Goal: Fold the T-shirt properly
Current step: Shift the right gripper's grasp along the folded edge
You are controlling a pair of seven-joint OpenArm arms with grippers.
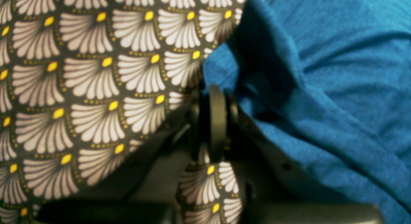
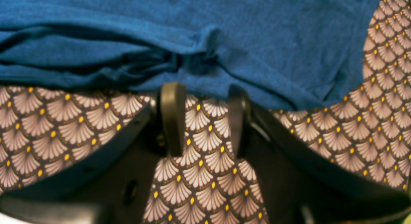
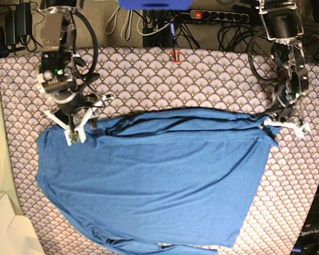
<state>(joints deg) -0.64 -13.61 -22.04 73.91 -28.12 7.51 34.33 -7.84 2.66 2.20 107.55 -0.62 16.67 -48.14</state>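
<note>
Left hand (image 1: pixel 214 98) pressed together, pinching a fold at the T-shirt (image 3: pixel 154 180) edge. Right hand (image 2: pixel 205 95) spread, fingers straddling bare tabletop (image 3: pixel 212 79), shirt hem just ahead of its tips. T-shirt lies spread between both hands. Judgement: right should advance and nip both layers before either lifts; raise together, keeping the edge taut.

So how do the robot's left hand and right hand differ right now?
The left hand has its fingers pressed together on a raised fold of the T-shirt; the right hand has its fingers spread with only table cloth between them. The left grips the shirt's edge, the right merely sits at it, holding nothing. Both are at the shirt's far edge, at opposite ends.
</note>
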